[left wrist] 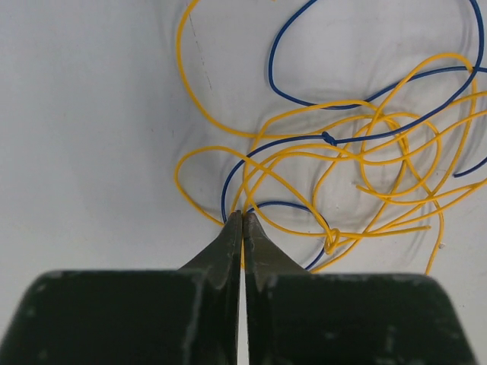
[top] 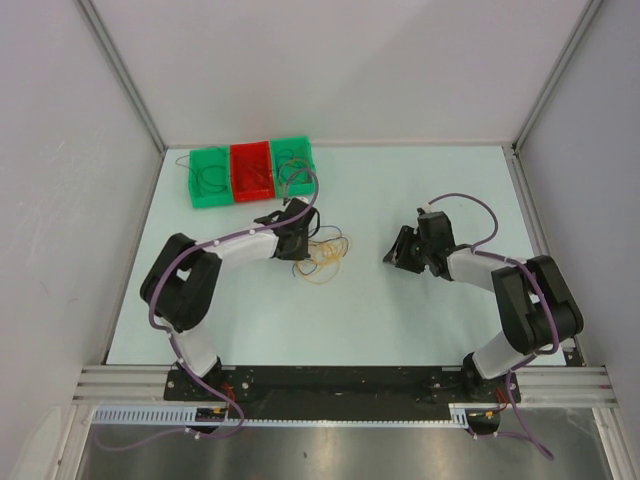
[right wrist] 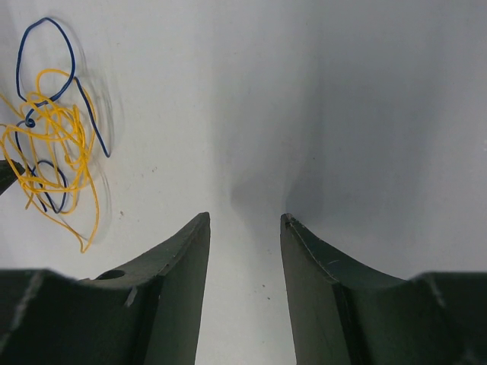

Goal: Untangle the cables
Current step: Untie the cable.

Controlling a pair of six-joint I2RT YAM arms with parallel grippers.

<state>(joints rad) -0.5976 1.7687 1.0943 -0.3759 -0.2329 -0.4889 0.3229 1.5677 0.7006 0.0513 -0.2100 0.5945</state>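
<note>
A tangle of thin yellow and blue cables (top: pixel 324 254) lies on the table in the middle of the top view. In the left wrist view the yellow loops (left wrist: pixel 332 242) cross a blue cable (left wrist: pixel 329 138) several times. My left gripper (left wrist: pixel 243 216) sits at the tangle's left edge, shut on a yellow cable that runs down between its fingertips. My right gripper (top: pixel 391 258) hovers to the right of the tangle, apart from it. It stands open (right wrist: pixel 243 220) with bare table between its fingers. From the right wrist the cables (right wrist: pixel 52 138) show far off at the upper left.
Three small bins stand in a row at the back left: a green bin (top: pixel 208 180), a red bin (top: pixel 252 171) and a second green bin (top: pixel 294 166), with thin wires in them. White walls enclose the table on three sides.
</note>
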